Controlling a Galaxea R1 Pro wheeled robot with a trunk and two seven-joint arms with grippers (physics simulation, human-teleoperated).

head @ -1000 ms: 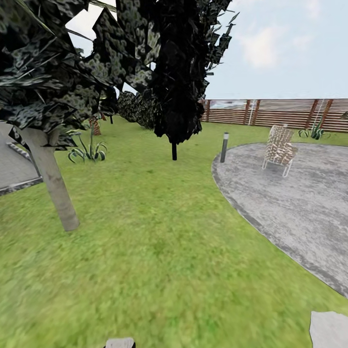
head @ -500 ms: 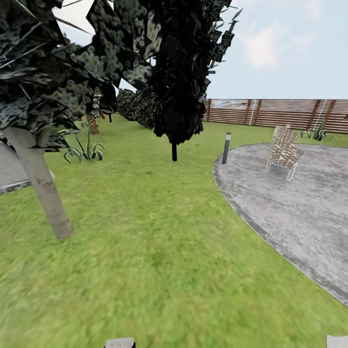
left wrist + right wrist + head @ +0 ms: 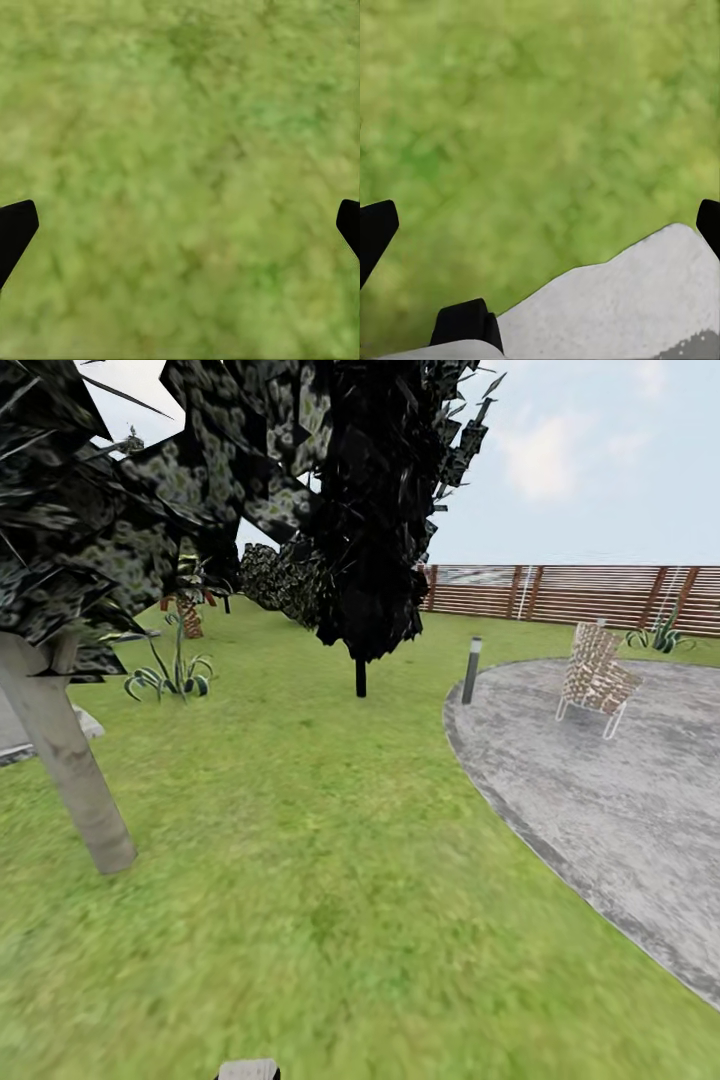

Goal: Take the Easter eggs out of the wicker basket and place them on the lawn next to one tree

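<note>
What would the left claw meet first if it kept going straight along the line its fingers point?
Most likely the lawn: in the left wrist view, the open left claw has nothing but grass between its fingertips. How far off the grass lies cannot be judged.

lawn [image 3: 540,112] — grey stone [image 3: 637,300] edge

No readable text, labels, brand names, numbers or signs appear anywhere in these views; the lawn [image 3: 330,860], the paved patio [image 3: 620,800], the wooden fence [image 3: 560,592], the woven chair [image 3: 596,672] and the short post lamp [image 3: 471,670] at the patio's edge all carry no lettering or markings that can be made out
</note>
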